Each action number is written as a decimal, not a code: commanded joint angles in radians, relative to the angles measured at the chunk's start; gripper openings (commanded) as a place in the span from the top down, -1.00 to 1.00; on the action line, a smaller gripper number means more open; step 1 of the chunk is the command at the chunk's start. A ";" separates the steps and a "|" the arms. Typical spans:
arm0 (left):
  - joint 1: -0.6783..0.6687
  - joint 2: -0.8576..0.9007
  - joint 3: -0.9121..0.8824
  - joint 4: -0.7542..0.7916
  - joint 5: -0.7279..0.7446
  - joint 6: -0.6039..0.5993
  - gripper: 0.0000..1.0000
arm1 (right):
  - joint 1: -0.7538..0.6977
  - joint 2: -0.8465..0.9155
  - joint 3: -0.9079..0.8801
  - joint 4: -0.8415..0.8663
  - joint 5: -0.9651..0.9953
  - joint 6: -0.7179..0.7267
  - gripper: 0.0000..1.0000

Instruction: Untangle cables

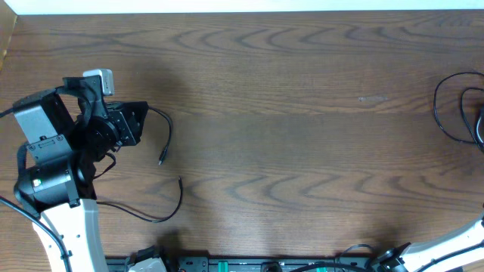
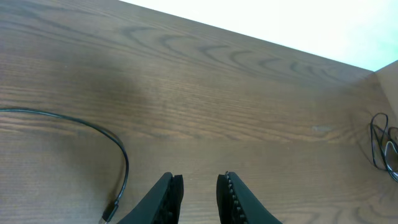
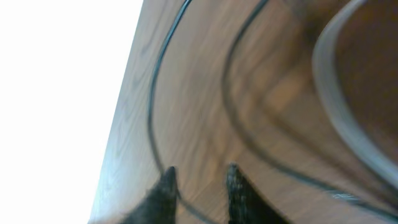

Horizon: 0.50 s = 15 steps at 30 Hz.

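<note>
Thin black cable with a small plug end: seen in the left part of the overhead frame. It starts just beside the left gripper, arcs toward the right, then drops to its plug lower in the frame. In the left wrist view the same cable is found at the lower left, curving down to its plug near the bottom edge, clear of the fingers.

Second thin black cable: recorded at the lower left of the overhead frame as a shallow U. One end rises free and the other runs under the left arm. It lies apart from the first cable.

Coil of thin black cords: noted at the right edge of the overhead frame, well apart from both loose cables, on the dark brown wood-grain table.

Left gripper: the jaws are parted, bare table is seen between them, and nothing is pinched.

Right gripper: seen only in the right wrist view, which is blurred. The dark fingertips are spread, with wood visible between them. Black looped cords sweep across the frame above the tips, and one passes close by the left fingertip. No pinch is seen, though contact there cannot be told. A thicker whitish cord curves through the upper right of that frame.
</note>
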 commanded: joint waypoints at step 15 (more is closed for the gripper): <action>-0.002 0.050 0.007 -0.027 -0.008 0.017 0.51 | 0.510 -0.048 0.002 -0.254 0.724 -0.320 -0.18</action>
